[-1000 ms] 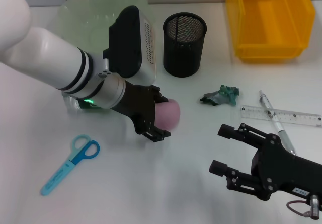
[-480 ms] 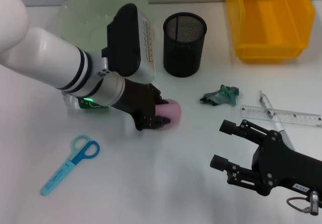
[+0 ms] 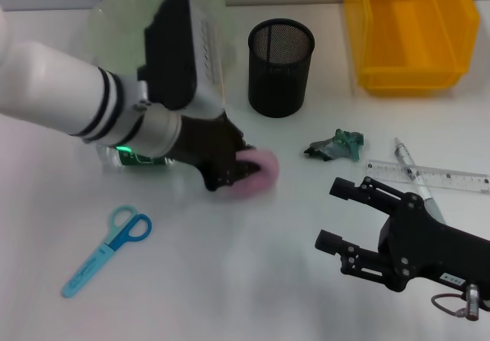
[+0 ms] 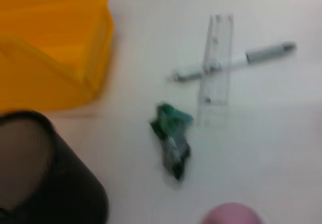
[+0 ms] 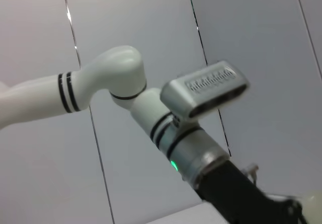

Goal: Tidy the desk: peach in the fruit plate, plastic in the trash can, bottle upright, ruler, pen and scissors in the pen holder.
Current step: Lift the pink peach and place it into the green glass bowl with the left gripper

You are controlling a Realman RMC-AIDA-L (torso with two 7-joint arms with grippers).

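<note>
Left gripper (image 3: 243, 174) jaws grip peach (image 3: 257, 175); fruit plate (image 3: 103, 15) at 11 o'clock; right gripper (image 3: 348, 217) jaws open; every item pending.

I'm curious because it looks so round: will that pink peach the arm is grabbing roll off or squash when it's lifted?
The peach is rounded, so it would probably roll if let go on the flat white desk. The left gripper has closed its fingers around it, which should hold it steady. It shows deep denting, so it seems fairly soft, and a hard squeeze might bruise it.
</note>
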